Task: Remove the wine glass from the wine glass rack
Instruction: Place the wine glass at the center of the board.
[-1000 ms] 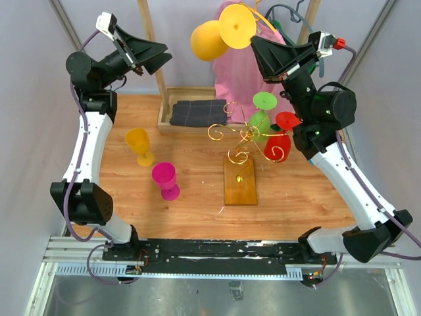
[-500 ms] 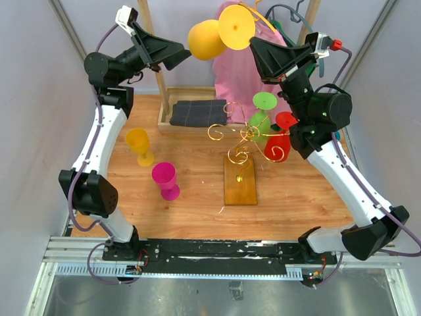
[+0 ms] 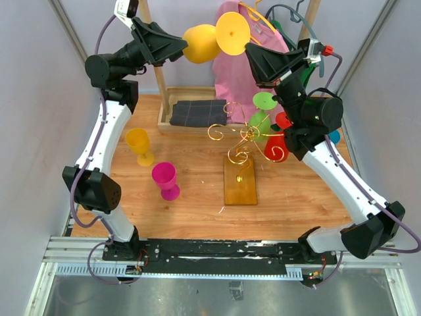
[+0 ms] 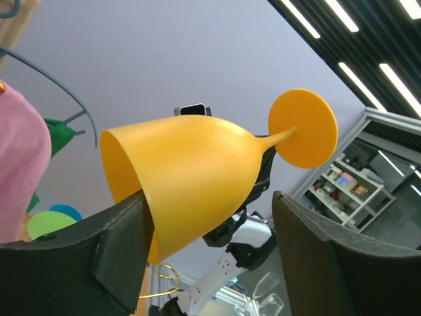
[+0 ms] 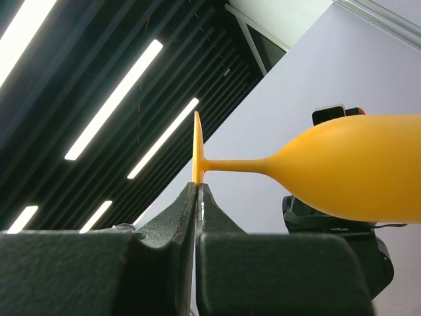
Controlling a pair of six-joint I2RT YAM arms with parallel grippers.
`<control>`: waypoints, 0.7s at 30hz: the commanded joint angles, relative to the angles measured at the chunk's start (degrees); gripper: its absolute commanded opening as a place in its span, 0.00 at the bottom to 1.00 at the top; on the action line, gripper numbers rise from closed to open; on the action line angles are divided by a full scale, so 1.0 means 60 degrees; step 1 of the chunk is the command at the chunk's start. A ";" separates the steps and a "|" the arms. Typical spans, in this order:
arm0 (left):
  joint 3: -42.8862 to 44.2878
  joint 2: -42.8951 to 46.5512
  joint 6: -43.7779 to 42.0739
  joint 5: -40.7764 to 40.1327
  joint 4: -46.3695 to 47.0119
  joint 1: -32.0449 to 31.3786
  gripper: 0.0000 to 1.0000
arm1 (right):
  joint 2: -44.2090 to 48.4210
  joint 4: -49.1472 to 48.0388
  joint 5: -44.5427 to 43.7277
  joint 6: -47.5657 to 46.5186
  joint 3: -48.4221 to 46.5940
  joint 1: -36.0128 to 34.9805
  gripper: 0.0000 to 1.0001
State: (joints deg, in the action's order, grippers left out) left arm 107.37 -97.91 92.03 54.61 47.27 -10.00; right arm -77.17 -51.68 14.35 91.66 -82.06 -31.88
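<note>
1. Orange wine glass (image 3: 199, 43) (image 4: 191, 178) is off the wine glass rack (image 3: 240, 181), lying sideways in the air at the rack's 12 o'clock.
2. Right gripper (image 3: 250, 48) (image 5: 197, 197) is clenched on the glass's foot disc.
3. Left gripper (image 3: 184, 47) (image 4: 210, 210) jaws are spread around the bowl, with a gap at one finger.
4. Green glass (image 3: 263, 108) and red glass (image 3: 279, 141) sit at the rack's 2 o'clock.

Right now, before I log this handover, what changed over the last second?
The left pincer swung up and right; its open jaws now straddle the bowl of the orange wine glass. The right pincer stayed shut on that glass's foot, drifting slightly left. The wine glass rack, the green glass and red glass on it, the yellow glass and magenta glass stayed put.
</note>
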 commanded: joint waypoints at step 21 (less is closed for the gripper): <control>-0.0026 0.0613 0.0516 -0.0193 0.1024 -0.0204 0.32 | -0.1260 -0.6235 -0.0860 0.1715 0.1077 -0.0158 0.01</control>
State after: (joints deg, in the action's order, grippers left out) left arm 106.98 -96.53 94.59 53.87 50.96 -10.74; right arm -85.06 -80.58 8.97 100.68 -75.77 -32.12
